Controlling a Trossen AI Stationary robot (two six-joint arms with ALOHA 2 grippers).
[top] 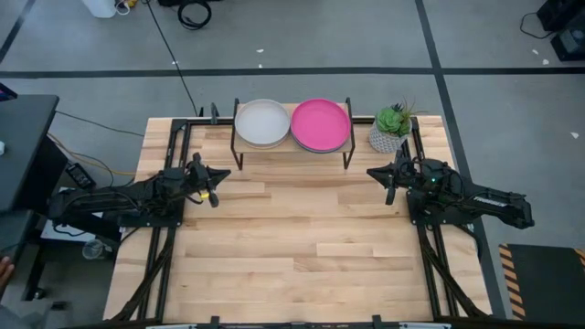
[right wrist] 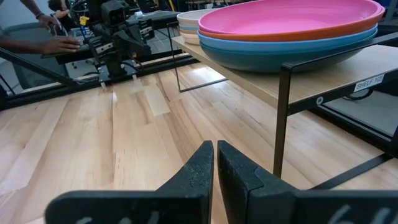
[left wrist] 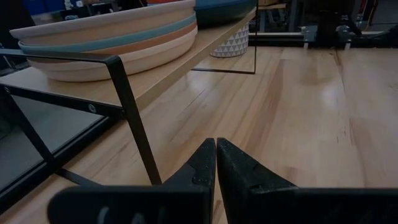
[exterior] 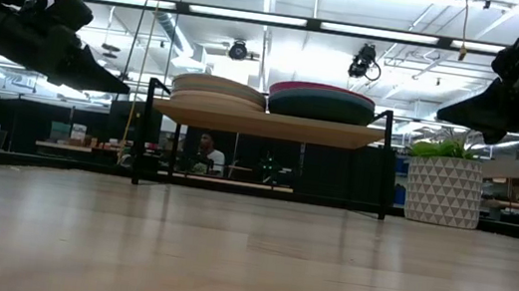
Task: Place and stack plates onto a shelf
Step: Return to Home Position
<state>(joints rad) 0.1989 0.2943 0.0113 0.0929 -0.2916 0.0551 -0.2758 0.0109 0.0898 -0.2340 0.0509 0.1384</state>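
On my far left, the left arm's dark two-finger gripper [top: 212,183] hangs above the light-wood tabletop [top: 302,238], just off the left end of the shelf and clear of it. In its wrist camera I see the fingers pressed together with nothing between them.

Next comes the small shelf with a light-wood top and thin black metal legs [exterior: 267,123], standing at the back edge of the table. It carries all the plates in two stacks set side by side, their rims close together.

The left stack shows a pale grey round plate [top: 262,122] on top. From the left wrist I read a pale blue plate [left wrist: 124,38] under it, then a peach-tan plate [left wrist: 146,47], then a cream-white plate [left wrist: 124,63] sitting on the wood.

The right stack has a pink round plate [top: 320,124] on top. From the right wrist I see an orange plate [right wrist: 351,31] below it, a bright blue plate [right wrist: 311,42] under that, and a dark teal plate [right wrist: 298,59] at the bottom.

Just beyond the shelf's right end stands a green plant in a white patterned pot [top: 391,128].

At my right, the right arm's dark gripper [top: 379,178] hovers over the table in front of the pot, apart from the shelf, its fingers also closed on nothing.
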